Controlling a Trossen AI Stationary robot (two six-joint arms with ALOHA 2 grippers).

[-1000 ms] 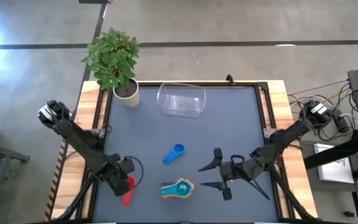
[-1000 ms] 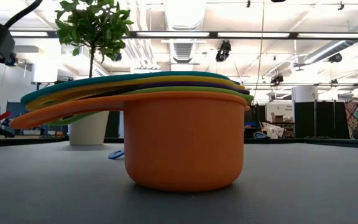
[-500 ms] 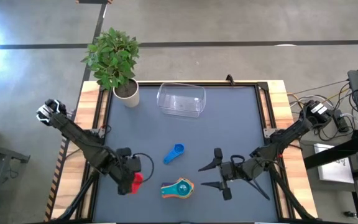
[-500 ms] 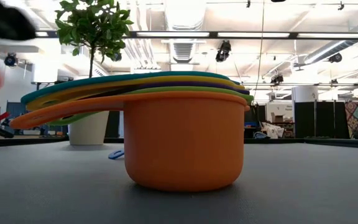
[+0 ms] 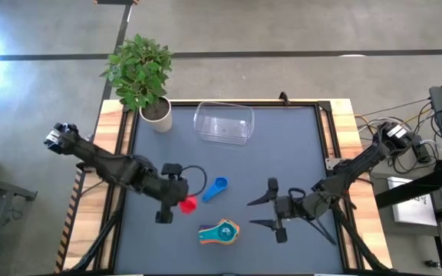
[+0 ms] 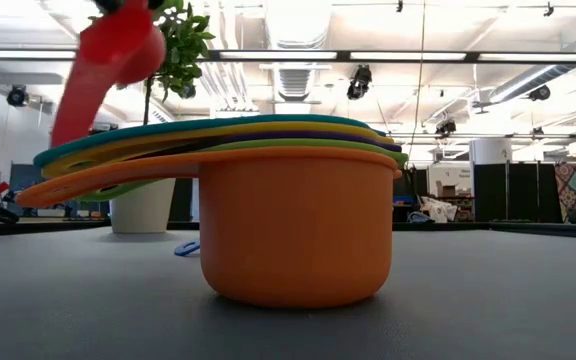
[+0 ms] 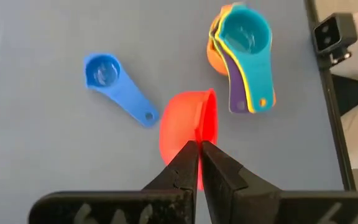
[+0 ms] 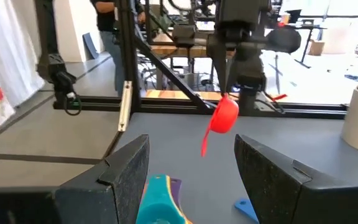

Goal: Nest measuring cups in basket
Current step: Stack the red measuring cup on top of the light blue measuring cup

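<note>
Two arms are showing from above: the left gripper (image 5: pixel 176 204) is carrying the red cup (image 5: pixel 188 204) clear of the table, between the blue cup (image 5: pixel 215 188) and the nested stack (image 5: pixel 219 232). Likely next: lowering it into that stack. The left wrist view is showing the fingers clamping its rim. The right gripper (image 5: pixel 271 213) is waiting spread open beside the stack; the basket (image 5: pixel 223 123) is sitting well apart.
</note>
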